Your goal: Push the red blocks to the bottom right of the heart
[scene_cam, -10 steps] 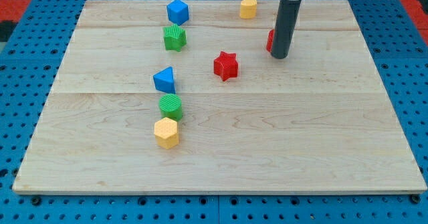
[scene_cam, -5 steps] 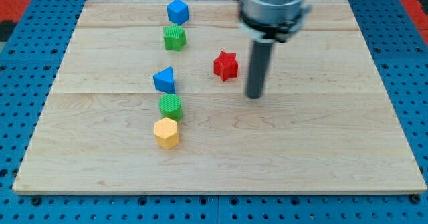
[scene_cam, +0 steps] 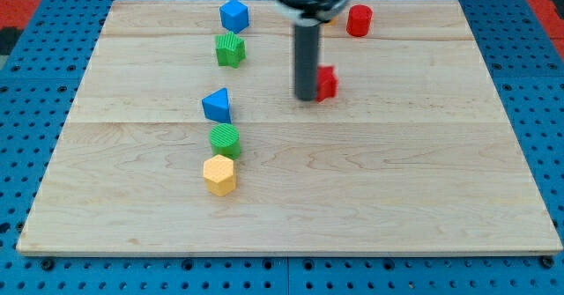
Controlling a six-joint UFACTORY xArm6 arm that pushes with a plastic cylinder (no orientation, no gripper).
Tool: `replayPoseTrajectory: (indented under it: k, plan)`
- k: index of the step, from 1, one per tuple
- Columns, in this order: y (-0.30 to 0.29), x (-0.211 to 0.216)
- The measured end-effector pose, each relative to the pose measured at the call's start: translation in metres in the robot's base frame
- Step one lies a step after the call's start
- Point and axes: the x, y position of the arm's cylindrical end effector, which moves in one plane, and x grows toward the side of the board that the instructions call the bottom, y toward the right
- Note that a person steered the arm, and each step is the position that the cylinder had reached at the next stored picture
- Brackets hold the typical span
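Note:
My tip [scene_cam: 307, 98] rests on the board against the left side of the red star block [scene_cam: 328, 82], which the rod partly hides. A red cylinder block [scene_cam: 358, 20] stands near the view's top, up and right of the star. The yellow heart block sits just left of the red cylinder, almost wholly hidden behind the arm. Both red blocks lie right of the rod.
On the view's left stand a blue cube [scene_cam: 233, 15], a green ribbed block [scene_cam: 230, 49], a blue triangle block [scene_cam: 217, 106], a green cylinder [scene_cam: 225, 140] and a yellow hexagon block [scene_cam: 219, 174], in a rough column on the wooden board [scene_cam: 423, 189].
My tip swung from the right of the star, down around it, to its left side. The red star has shifted right. The red cylinder now sits higher, near the heart.

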Motion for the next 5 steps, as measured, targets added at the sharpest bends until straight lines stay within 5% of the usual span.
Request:
replayPoseTrajectory:
  k: [2, 3, 5]
  plan:
    - [0.078, -0.075]
    - [0.069, -0.025]
    - [-0.020, 0.189]
